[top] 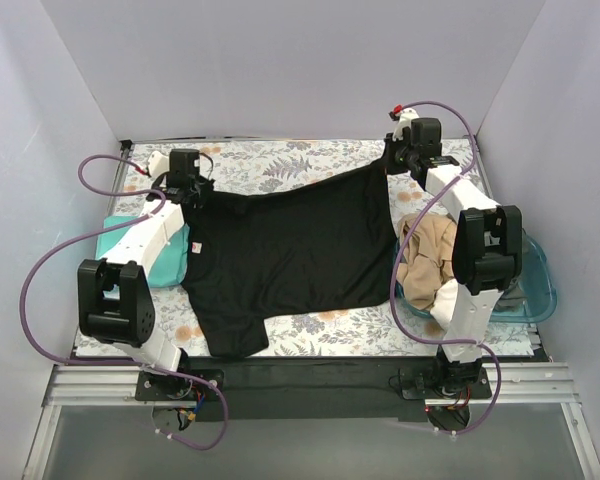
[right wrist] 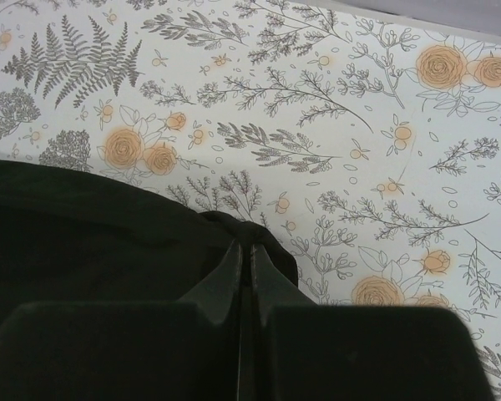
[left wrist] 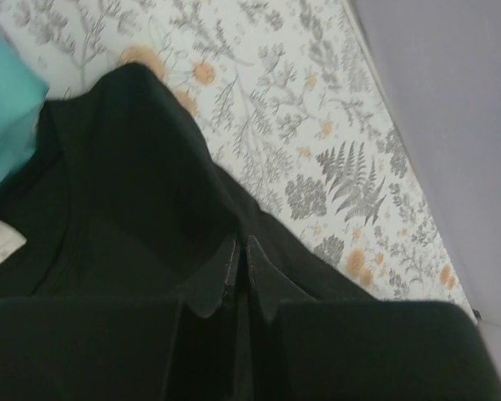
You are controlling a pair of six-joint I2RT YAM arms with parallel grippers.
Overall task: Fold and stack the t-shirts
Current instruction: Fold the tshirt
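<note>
Black shirt: spread sideways over the middle of the counter. Its far edge sags between two held points, and one sleeve reaches the near edge.
Left gripper: near the far left corner, jaws pinching the black cloth close to the collar.
Right gripper: near the far right corner, jaws pinching the other end of that far edge.
Top view only: the whole outline of the shirt, both arms, and the piles at either side.
Left wrist view only: the fingers pressed together with a ridge of black cloth running into them. The label sits inside the collar, and bare floral counter lies beyond.
Right wrist view only: a small bunch of cloth at the fingertips, with printed counter beyond it and to the right. Whether the cloth is lifted off the surface, I cannot tell.
Teal shirt: folded at the left edge, partly under the left arm, just beside the collar.
Tan shirt: crumpled in the basket at the right edge.
In the way: the right arm crosses over the basket and hides part of its contents.
Cables: purple loops hanging off both arms.
</note>
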